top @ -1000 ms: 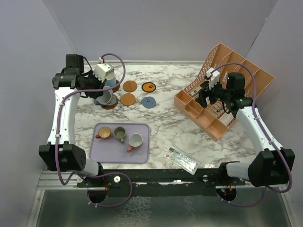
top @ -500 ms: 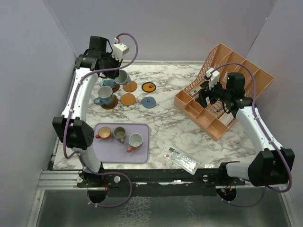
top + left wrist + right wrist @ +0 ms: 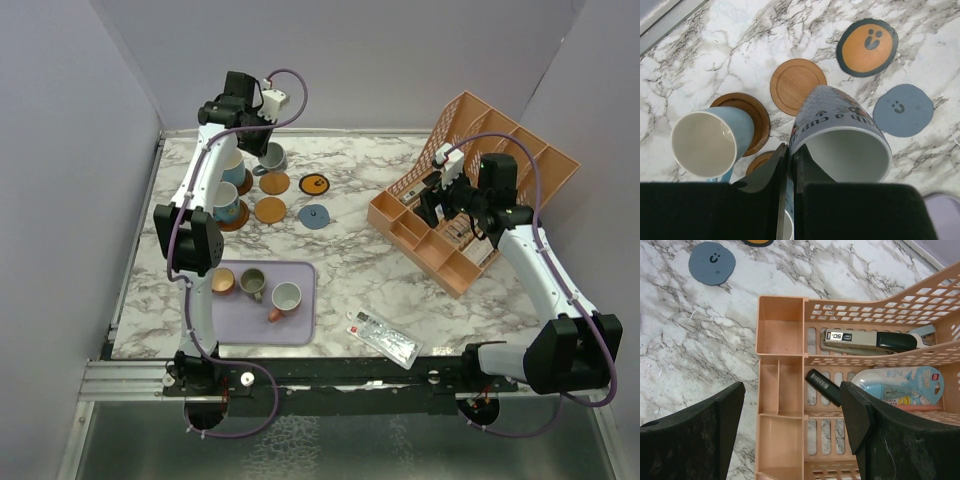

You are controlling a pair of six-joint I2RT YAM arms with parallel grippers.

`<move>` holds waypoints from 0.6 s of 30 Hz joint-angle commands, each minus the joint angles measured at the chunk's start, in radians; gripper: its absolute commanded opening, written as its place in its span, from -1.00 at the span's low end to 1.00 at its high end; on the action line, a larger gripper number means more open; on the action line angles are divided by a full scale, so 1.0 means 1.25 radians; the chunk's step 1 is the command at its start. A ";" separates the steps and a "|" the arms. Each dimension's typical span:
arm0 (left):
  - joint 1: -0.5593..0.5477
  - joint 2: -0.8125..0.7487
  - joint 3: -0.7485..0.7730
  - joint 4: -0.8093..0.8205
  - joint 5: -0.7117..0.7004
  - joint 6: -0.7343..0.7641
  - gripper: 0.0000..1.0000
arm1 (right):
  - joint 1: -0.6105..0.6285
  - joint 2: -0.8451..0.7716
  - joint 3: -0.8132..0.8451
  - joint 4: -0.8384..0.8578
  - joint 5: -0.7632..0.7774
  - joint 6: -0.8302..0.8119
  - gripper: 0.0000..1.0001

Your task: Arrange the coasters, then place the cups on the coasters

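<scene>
My left gripper (image 3: 263, 146) (image 3: 789, 151) is shut on the rim of a grey-white cup (image 3: 273, 158) (image 3: 842, 142), which hangs tilted above the back tan coaster (image 3: 275, 184) (image 3: 797, 85). Two light blue cups (image 3: 226, 204) (image 3: 706, 143) stand on dark brown coasters (image 3: 234, 224) (image 3: 751, 106) at the left. Another tan coaster (image 3: 270, 210), an orange coaster with a black mark (image 3: 315, 184) (image 3: 867, 47) and a grey-blue coaster (image 3: 316, 217) (image 3: 903, 110) lie bare. An orange cup (image 3: 220, 281), an olive cup (image 3: 252, 284) and a pale cup (image 3: 286, 297) sit on the tray. My right gripper (image 3: 432, 201) (image 3: 792, 410) hangs open above the organiser.
The lavender tray (image 3: 300, 330) lies at the front left. An orange slotted organiser (image 3: 400, 225) (image 3: 781, 320) at the right holds a stapler (image 3: 867, 340) and a tape dispenser. A white packet (image 3: 383, 338) lies near the front edge. Walls close in the back and sides.
The left arm has swung from the left side toward the back, carrying the grey-white cup rightward away from the blue cups. The right arm has not moved.
</scene>
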 commanded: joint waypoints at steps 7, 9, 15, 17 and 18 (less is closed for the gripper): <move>-0.005 0.110 0.106 -0.015 -0.070 -0.005 -1.00 | -0.004 -0.006 0.001 -0.002 0.015 -0.010 0.56; -0.005 0.129 0.121 -0.015 -0.074 -0.004 -1.00 | -0.004 -0.009 0.000 -0.002 0.014 -0.009 0.56; -0.005 0.178 0.165 -0.014 -0.080 0.000 -1.00 | -0.004 -0.007 0.000 -0.002 0.015 -0.009 0.56; -0.005 0.189 0.164 -0.015 -0.081 0.000 -1.00 | -0.004 -0.007 0.000 -0.002 0.016 -0.009 0.56; -0.005 0.192 0.165 -0.014 -0.081 0.002 -1.00 | -0.004 -0.007 0.000 -0.002 0.017 -0.009 0.56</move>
